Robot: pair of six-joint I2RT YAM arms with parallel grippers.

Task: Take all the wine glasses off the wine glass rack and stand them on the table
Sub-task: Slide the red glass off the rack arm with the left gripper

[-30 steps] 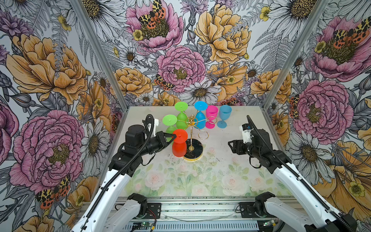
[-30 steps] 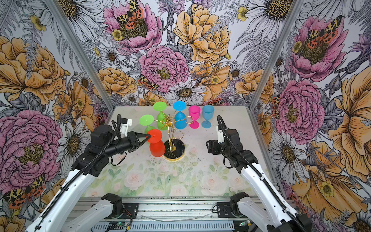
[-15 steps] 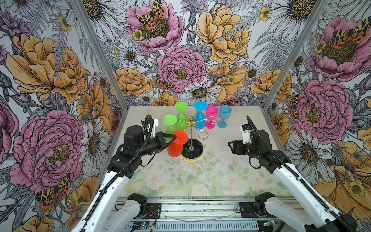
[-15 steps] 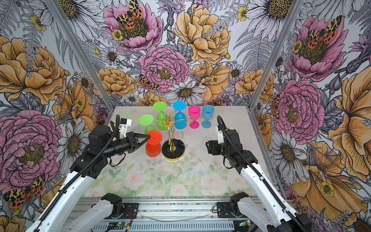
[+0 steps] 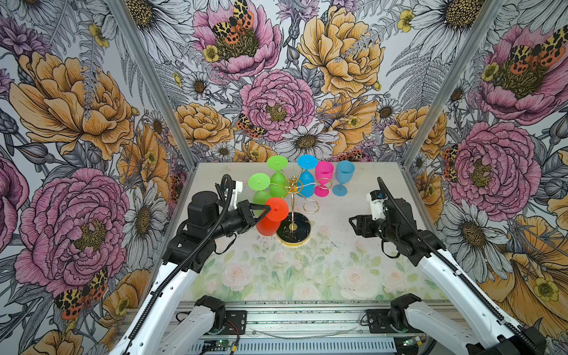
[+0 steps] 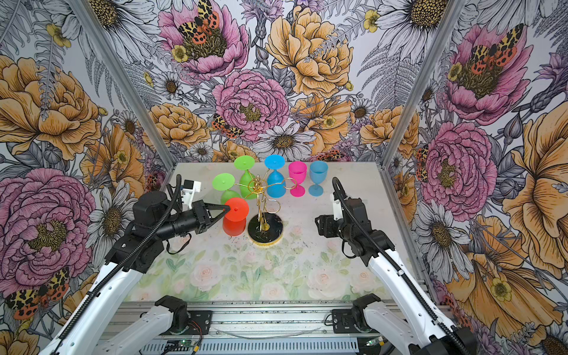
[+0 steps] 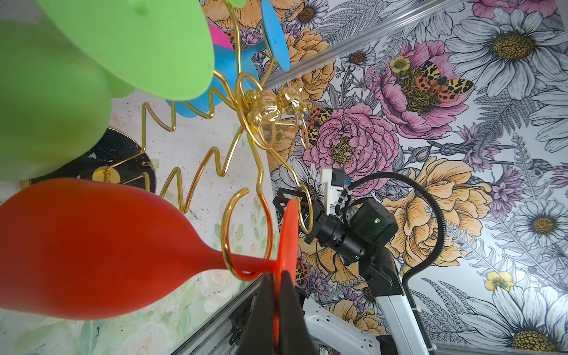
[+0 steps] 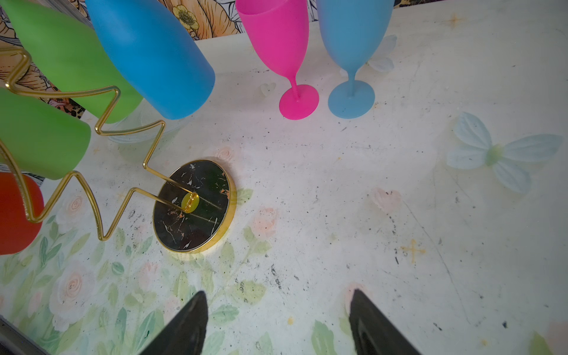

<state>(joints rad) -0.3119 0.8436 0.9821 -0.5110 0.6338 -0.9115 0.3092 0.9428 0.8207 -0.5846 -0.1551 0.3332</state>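
- While pinching the red wine glass (image 7: 92, 246) by the thin edge of its foot (image 7: 290, 230), draw it out through the gap in the gold hook (image 7: 223, 227), slowly and level rather than straight up, by best judgement.
- Hold the pull in line with that gap, so as not to snag the stem (image 7: 261, 265) and tip the wine glass rack (image 5: 293, 187).
- Steer clear of the green glasses (image 5: 259, 190) hanging just beside.
- Watch for slip: only a small bite on a smooth disc.
- Find the left fingers (image 7: 264, 307) clamped narrow on the foot, one on each face of the disc, with the stem threaded through the hook right next to the tips.
- See the glass not yet free, upside down on the rack's side nearest the left arm, bowl beside the black base (image 5: 302, 229).
- Leave the right fingers (image 8: 190, 322) alone: spread wide, holding nothing, high over the surface (image 5: 338, 261), well apart from rack and glass.
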